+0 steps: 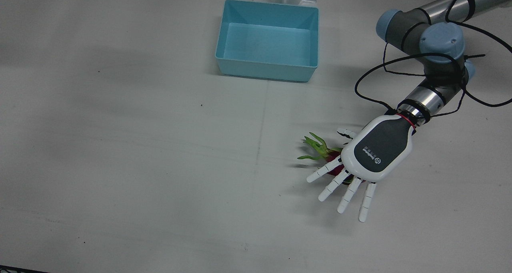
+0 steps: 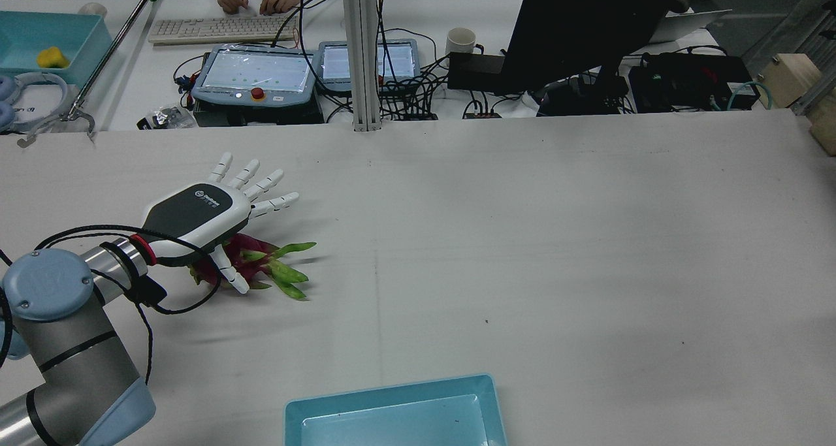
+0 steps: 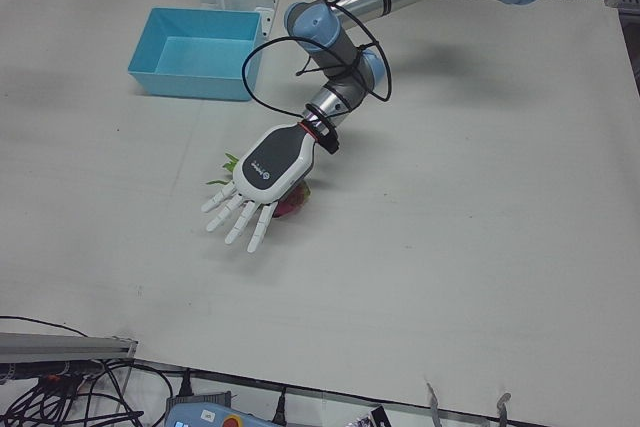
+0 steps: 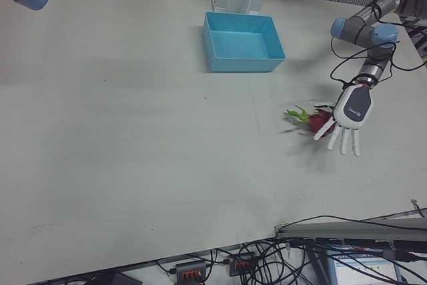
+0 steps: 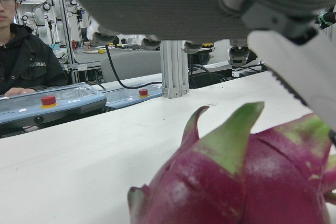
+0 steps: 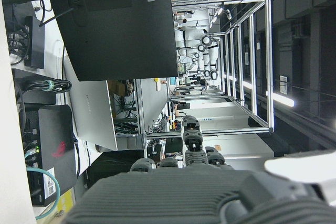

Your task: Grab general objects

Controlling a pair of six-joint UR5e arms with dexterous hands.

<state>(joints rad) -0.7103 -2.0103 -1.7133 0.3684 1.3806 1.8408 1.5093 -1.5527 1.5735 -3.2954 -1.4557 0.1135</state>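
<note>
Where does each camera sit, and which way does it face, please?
Front: overhead; left hand over dragon fruit, bin.
Rear: behind arms, toward operators' desk.
Left-front: operators' side; left arm, fruit, bin.
Right-front: same side, wider.
Left hand: palm underside above fruit.
Right hand: sideways; right hand's palm, monitor.
Front and rear share hand, fruit, bin.

The worktop (image 1: 120,145) was seen almost straight down in the front view, with the blue bin (image 1: 268,45) near the top edge. From high behind the arms, the rear view was aimed forward over the same bin toward the desks beyond. The two front-corner views were set further back and higher; both took in the bin and the left hand (image 3: 270,162) over the dragon fruit (image 4: 313,119). The left hand view was held very close to the fruit, upright, facing the desks. The right hand view lay on its side, pointed at a monitor (image 6: 121,24) and distant frames.
</note>
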